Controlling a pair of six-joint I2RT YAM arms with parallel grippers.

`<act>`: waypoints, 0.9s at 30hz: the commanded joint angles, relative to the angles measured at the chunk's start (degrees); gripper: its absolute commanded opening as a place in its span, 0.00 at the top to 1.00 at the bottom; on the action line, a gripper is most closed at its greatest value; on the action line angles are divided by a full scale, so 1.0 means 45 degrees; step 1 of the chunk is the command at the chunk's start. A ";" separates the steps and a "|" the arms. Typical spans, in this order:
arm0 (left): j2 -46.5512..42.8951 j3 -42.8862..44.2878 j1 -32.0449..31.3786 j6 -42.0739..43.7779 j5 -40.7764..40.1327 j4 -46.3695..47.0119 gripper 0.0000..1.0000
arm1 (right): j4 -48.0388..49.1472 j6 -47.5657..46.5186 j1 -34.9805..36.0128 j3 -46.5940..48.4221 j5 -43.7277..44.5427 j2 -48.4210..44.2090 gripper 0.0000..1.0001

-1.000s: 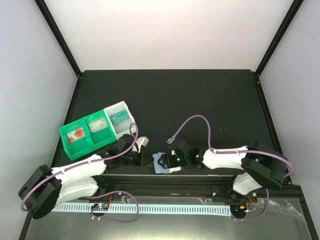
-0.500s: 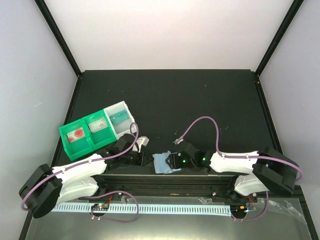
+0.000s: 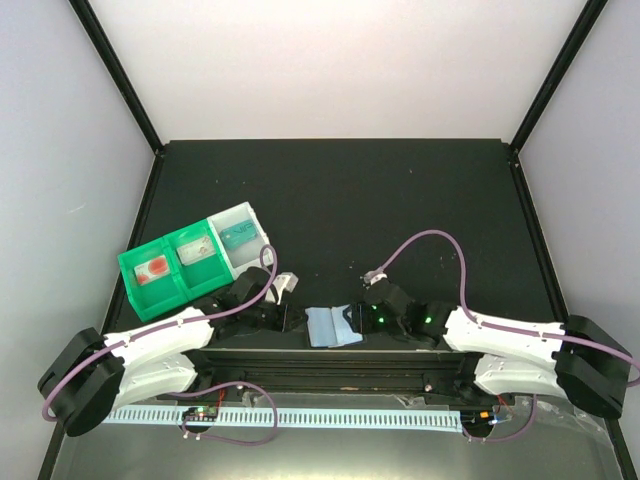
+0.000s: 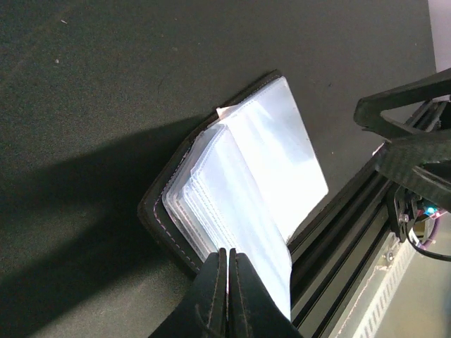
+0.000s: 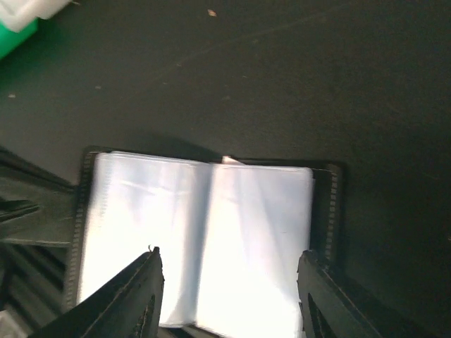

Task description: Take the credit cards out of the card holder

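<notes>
Holder: [image 3: 330, 327] lies open, flat on surface [image 3: 400, 200] at near edge, just beside rail [image 4: 345, 232], between the 2 claws. Dark cover down, clear sleeves [image 4: 239, 190] up.
Sleeves: stack of floppy pockets, fanned on one half in L wrist view. Heavy glare, no card faces readable.
Pale corner: [image 5: 229, 160] small bit pokes out at top of spine. Maybe a card corner, can't tell.
L claw: [image 4: 227, 257] fingers pressed together, tips at holder's edge where cover meets sleeves. Can't tell if a sleeve is nipped between.
R claw: [image 5: 230, 253] spread wide, nothing in it, one finger to each side above holder's near part.
Tray: [image 3: 165, 270] green/clear, well apart, L-rear of holder.
Step (my read): holder is open, some cards already out in tray. Next = find a card edge and draw it out.
Doing it well: use L as anchor on cover so holder can't slide. Narrow R's spread and approach a pocket mouth, or that pale corner. Pinch card only, not sleeve film. Pull slow, in line w/ pocket, low to surface.
Risks (guess): slick film means slip or grabbing sleeve + card together. Whole holder may drag if anchor is weak. Rail close by could snag fingers.
</notes>
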 commanded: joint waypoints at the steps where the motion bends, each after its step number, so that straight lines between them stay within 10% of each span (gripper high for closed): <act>1: 0.0060 0.0613 -0.0043 0.0224 -0.0026 -0.0123 0.99 | 0.0646 -0.0268 0.0088 0.0514 -0.0840 -0.0408 0.47; 27: -0.0323 0.0929 -0.0023 0.0301 -0.0209 -0.0712 0.98 | 0.1905 -0.0285 0.1103 0.2401 -0.1936 0.4592 0.29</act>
